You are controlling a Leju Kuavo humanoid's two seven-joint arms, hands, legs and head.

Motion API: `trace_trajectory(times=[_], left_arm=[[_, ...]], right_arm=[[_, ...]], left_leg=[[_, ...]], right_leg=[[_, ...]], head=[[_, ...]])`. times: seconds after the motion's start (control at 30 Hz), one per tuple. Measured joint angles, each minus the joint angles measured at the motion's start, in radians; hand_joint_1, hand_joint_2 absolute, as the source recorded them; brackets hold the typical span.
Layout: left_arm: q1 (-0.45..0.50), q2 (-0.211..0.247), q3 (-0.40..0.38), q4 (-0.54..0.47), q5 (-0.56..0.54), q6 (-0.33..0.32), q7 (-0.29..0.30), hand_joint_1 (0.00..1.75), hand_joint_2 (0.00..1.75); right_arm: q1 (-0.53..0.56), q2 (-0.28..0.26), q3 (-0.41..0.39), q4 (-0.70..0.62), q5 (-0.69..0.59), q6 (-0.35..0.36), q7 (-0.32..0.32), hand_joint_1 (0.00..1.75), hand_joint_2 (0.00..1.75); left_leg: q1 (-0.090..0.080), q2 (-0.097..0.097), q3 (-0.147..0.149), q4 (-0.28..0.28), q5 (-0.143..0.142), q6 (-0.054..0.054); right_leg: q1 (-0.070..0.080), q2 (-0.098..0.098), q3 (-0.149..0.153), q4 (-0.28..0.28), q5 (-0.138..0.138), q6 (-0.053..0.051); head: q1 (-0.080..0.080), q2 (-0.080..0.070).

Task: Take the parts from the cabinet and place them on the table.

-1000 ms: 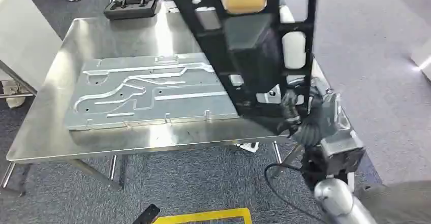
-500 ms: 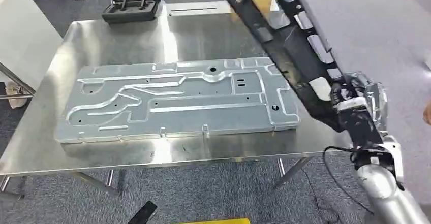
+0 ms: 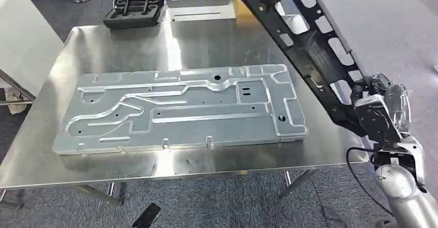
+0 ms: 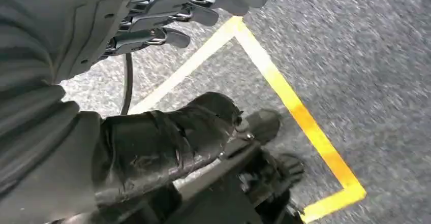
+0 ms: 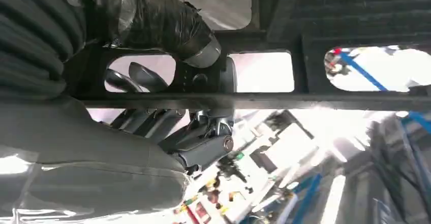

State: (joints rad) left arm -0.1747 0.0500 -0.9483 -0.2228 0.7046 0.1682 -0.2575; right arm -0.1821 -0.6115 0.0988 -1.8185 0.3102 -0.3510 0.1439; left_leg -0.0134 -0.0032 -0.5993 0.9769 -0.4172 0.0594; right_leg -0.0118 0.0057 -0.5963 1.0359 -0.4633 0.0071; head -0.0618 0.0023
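Fingers [image 5: 203,142] of the right hand [image 3: 379,111] are clamped on a long black frame [image 3: 304,47], held tilted at the upper right of the frame, above the steel table [image 3: 129,47]. Left hand [image 4: 167,10] hangs with fingers apart, holding nothing.

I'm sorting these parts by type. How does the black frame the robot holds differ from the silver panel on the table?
The black frame is dark, matte and narrow; the silver panel is shiny bare metal and much broader. The frame has large open cutouts along its length, while the panel is mostly solid, with raised channels and small holes. The frame is tilted in the air, gripped at its lower end by the right hand; the panel lies flat on the table. Both are long, flat parts.
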Motion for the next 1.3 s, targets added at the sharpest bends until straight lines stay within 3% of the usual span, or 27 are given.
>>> trace_trajectory(times=[0.03, 0.13, 0.17, 0.2, 0.23, 0.3, 0.33, 0.4, 0.47, 0.53, 0.6, 0.67, 0.7, 0.73, 0.77, 0.8, 0.83, 0.87, 0.97, 1.0, 1.03, 1.07, 1.13, 1.17, 1.2, 1.23, 1.3], left_arm=[[-0.001, 0.000, 0.000, 0.000, -0.002, 0.000, 0.000, 0.00, 1.75], [-0.003, -0.001, 0.002, 0.000, -0.004, 0.000, 0.003, 0.00, 1.75], [-0.002, -0.002, 0.002, 0.000, -0.005, 0.000, 0.003, 0.00, 1.75], [-0.001, -0.002, 0.002, 0.000, -0.007, 0.001, 0.004, 0.00, 1.75], [0.002, -0.005, 0.002, 0.000, -0.013, 0.002, 0.004, 0.00, 1.75], [0.002, -0.008, 0.002, 0.000, -0.018, 0.004, 0.005, 0.00, 1.75], [0.001, -0.008, 0.002, 0.000, -0.023, 0.006, 0.005, 0.00, 1.75], [-0.005, -0.006, 0.002, 0.000, -0.025, 0.010, 0.003, 0.00, 1.75], [-0.004, -0.006, 0.002, 0.000, -0.027, 0.012, 0.002, 0.00, 1.75], [-0.004, -0.009, 0.003, 0.000, -0.033, 0.010, 0.000, 0.00, 1.75], [-0.009, -0.012, 0.003, 0.000, -0.036, 0.010, -0.002, 0.00, 1.75], [-0.011, -0.013, 0.003, 0.000, -0.042, 0.014, -0.004, 0.00, 1.75], [-0.011, -0.013, 0.003, 0.000, -0.045, 0.018, -0.004, 0.00, 1.75], [-0.011, -0.013, 0.003, 0.000, -0.048, 0.021, -0.004, 0.00, 1.75], [-0.012, -0.014, 0.003, 0.000, -0.052, 0.024, -0.004, 0.00, 1.75], [-0.015, -0.015, 0.003, 0.000, -0.056, 0.029, -0.004, 0.00, 1.75], [-0.020, -0.015, 0.003, 0.000, -0.058, 0.031, -0.003, 0.00, 1.75], [-0.026, -0.016, 0.003, 0.000, -0.059, 0.033, -0.003, 0.00, 1.75], [-0.033, -0.016, 0.003, 0.000, -0.063, 0.035, 0.002, 0.00, 1.75], [-0.032, -0.016, 0.003, 0.000, -0.064, 0.035, 0.002, 0.00, 1.75], [-0.030, -0.021, 0.003, -0.001, -0.067, 0.034, 0.002, 0.00, 1.75], [-0.030, -0.021, 0.003, -0.001, -0.069, 0.034, 0.003, 0.00, 1.75], [-0.034, -0.023, 0.003, -0.001, -0.072, 0.034, 0.004, 0.00, 1.75], [-0.034, -0.025, 0.003, -0.001, -0.076, 0.034, 0.006, 0.00, 1.75], [-0.033, -0.027, 0.003, -0.001, -0.076, 0.034, 0.007, 0.00, 1.75], [-0.033, -0.029, 0.003, -0.001, -0.077, 0.034, 0.011, 0.00, 1.75], [-0.033, -0.034, 0.003, -0.001, -0.084, 0.031, 0.017, 0.00, 1.75]], right_arm=[[0.004, -0.007, -0.010, 0.010, 0.014, -0.006, 0.012, 1.75, 1.75], [0.033, -0.013, -0.065, 0.044, 0.058, -0.061, 0.025, 1.75, 1.75], [0.048, -0.013, -0.080, 0.051, 0.067, -0.077, 0.025, 1.75, 1.75], [0.065, -0.013, -0.105, 0.062, 0.087, -0.103, 0.022, 1.75, 1.75], [0.083, -0.013, -0.126, 0.067, 0.113, -0.126, 0.014, 1.75, 1.75], [0.104, -0.013, -0.164, 0.069, 0.180, -0.156, 0.007, 1.75, 1.75], [0.109, -0.010, -0.177, 0.069, 0.208, -0.158, 0.009, 1.75, 1.75], [0.117, -0.003, -0.193, 0.065, 0.246, -0.157, 0.017, 1.75, 1.75], [0.131, -0.001, -0.198, 0.065, 0.284, -0.151, 0.022, 1.75, 1.75], [0.126, -0.001, -0.198, 0.050, 0.327, -0.137, 0.027, 1.75, 1.75], [0.113, 0.000, -0.198, 0.021, 0.376, -0.111, 0.033, 1.75, 1.75], [0.091, 0.006, -0.186, 0.004, 0.402, -0.083, 0.047, 1.75, 1.75], [0.080, 0.010, -0.171, -0.005, 0.414, -0.067, 0.055, 1.75, 1.75], [0.070, 0.014, -0.154, -0.011, 0.426, -0.054, 0.059, 1.75, 1.75], [0.060, 0.017, -0.135, -0.019, 0.447, -0.042, 0.061, 1.75, 1.75], [0.050, 0.018, -0.112, -0.029, 0.484, -0.031, 0.059, 1.75, 1.75], [0.043, 0.019, -0.094, -0.037, 0.519, -0.024, 0.056, 1.75, 1.75], [0.038, 0.021, -0.080, -0.043, 0.548, -0.022, 0.056, 1.75, 1.75], [0.027, 0.026, -0.044, -0.053, 0.578, -0.016, 0.055, 1.75, 1.75], [0.025, 0.026, -0.037, -0.058, 0.581, -0.016, 0.054, 1.75, 1.75], [0.022, 0.026, -0.031, -0.062, 0.584, -0.016, 0.052, 1.75, 1.75], [0.015, 0.026, -0.022, -0.063, 0.589, -0.016, 0.045, 1.75, 1.75], [0.002, 0.026, 0.004, -0.066, 0.599, -0.011, 0.039, 1.75, 1.75], [0.002, 0.027, 0.021, -0.066, 0.608, -0.006, 0.035, 1.75, 1.75], [0.003, 0.029, 0.036, -0.066, 0.615, -0.003, 0.035, 1.75, 1.75], [0.002, 0.031, 0.055, -0.065, 0.626, 0.003, 0.034, 1.75, 1.75], [-0.007, 0.032, 0.087, -0.066, 0.644, 0.014, 0.027, 1.75, 1.75]], left_leg=[[-0.002, -0.001, 0.010, -0.014, 0.003, 0.003], [-0.002, -0.001, 0.014, -0.011, -0.002, 0.007], [-0.002, -0.002, 0.015, -0.008, -0.006, 0.007], [0.001, -0.005, 0.016, -0.003, -0.010, 0.004], [0.005, -0.006, 0.017, 0.004, -0.017, -0.001], [0.015, -0.007, 0.017, 0.031, -0.038, -0.017], [0.015, -0.006, 0.011, 0.049, -0.051, -0.027], [0.010, -0.008, -0.002, 0.066, -0.060, -0.036], [0.010, -0.008, -0.001, 0.065, -0.058, -0.040], [0.015, -0.004, -0.011, 0.093, -0.084, -0.049], [0.015, -0.003, -0.072, 0.225, -0.156, -0.054], [0.013, -0.004, -0.140, 0.362, -0.207, -0.047], [0.011, -0.004, -0.148, 0.375, -0.201, -0.040], [0.005, -0.004, -0.135, 0.347, -0.176, -0.032], [-0.003, -0.004, -0.102, 0.282, -0.137, -0.022], [-0.014, -0.004, -0.050, 0.182, -0.087, -0.010], [-0.026, -0.003, -0.003, 0.092, -0.057, 0.003], [-0.031, 0.001, 0.004, 0.066, -0.070, 0.008], [-0.035, -0.002, 0.001, 0.057, -0.059, 0.015], [-0.031, -0.003, 0.016, 0.035, -0.047, 0.019], [-0.022, -0.001, 0.028, 0.012, -0.032, 0.013], [-0.021, -0.002, 0.032, 0.002, -0.027, 0.017], [-0.021, -0.001, 0.031, 0.002, -0.025, 0.019], [-0.021, -0.001, 0.031, 0.002, -0.025, 0.020], [-0.020, -0.001, 0.030, 0.004, -0.026, 0.019], [-0.019, -0.002, 0.030, 0.008, -0.028, 0.017], [-0.013, -0.003, 0.029, 0.023, -0.039, 0.010]], right_leg=[[0.005, 0.001, -0.013, 0.031, -0.020, 0.007], [-0.005, 0.001, -0.125, 0.245, -0.110, 0.021], [-0.010, 0.000, -0.154, 0.291, -0.124, 0.025], [-0.016, 0.000, -0.163, 0.296, -0.109, 0.031], [-0.022, -0.001, -0.144, 0.246, -0.067, 0.037], [-0.036, -0.003, -0.063, 0.078, 0.025, 0.055], [-0.041, -0.001, -0.042, 0.032, 0.017, 0.067], [-0.032, 0.010, -0.044, 0.040, 0.016, 0.032], [-0.029, 0.010, -0.047, 0.042, 0.016, 0.020], [-0.029, 0.009, -0.046, 0.039, 0.017, 0.004], [-0.025, 0.008, -0.048, 0.038, 0.018, -0.003], [-0.014, 0.007, -0.050, 0.038, 0.019, -0.008], [-0.010, 0.007, -0.050, 0.038, 0.019, -0.010], [-0.007, 0.007, -0.049, 0.038, 0.020, -0.012], [-0.005, 0.007, -0.049, 0.038, 0.020, -0.013], [-0.005, 0.007, -0.046, 0.038, 0.020, -0.013], [-0.007, 0.006, -0.045, 0.037, 0.020, -0.013], [-0.004, 0.003, -0.045, 0.036, 0.022, -0.011], [-0.010, -0.004, -0.043, 0.023, 0.029, 0.001], [-0.006, -0.006, -0.039, 0.016, 0.033, 0.006], [-0.008, -0.007, -0.045, 0.028, 0.025, 0.006], [-0.005, -0.006, -0.057, 0.057, -0.001, 0.010], [-0.007, -0.006, -0.115, 0.192, -0.074, 0.016], [-0.010, -0.006, -0.145, 0.259, -0.097, 0.020], [-0.011, -0.006, -0.160, 0.291, -0.098, 0.024], [-0.013, -0.007, -0.150, 0.268, -0.073, 0.028], [-0.018, -0.007, -0.073, 0.120, 0.009, 0.034]], head=[[-0.001, 0.000], [0.002, 0.000], [0.002, 0.000], [0.003, 0.000], [0.003, 0.000], [0.003, 0.000], [0.006, 0.000], [0.010, 0.000], [0.007, 0.000], [0.005, 0.000], [0.003, 0.000], [0.003, 0.000], [0.003, 0.000], [0.004, 0.000], [0.004, 0.000], [0.003, 0.000], [0.003, 0.000], [0.005, 0.000], [0.003, 0.000], [0.003, 0.000], [0.005, 0.000], [0.004, 0.000], [0.006, 0.000], [0.006, 0.000], [0.006, 0.000], [0.006, 0.000], [0.006, 0.000]])
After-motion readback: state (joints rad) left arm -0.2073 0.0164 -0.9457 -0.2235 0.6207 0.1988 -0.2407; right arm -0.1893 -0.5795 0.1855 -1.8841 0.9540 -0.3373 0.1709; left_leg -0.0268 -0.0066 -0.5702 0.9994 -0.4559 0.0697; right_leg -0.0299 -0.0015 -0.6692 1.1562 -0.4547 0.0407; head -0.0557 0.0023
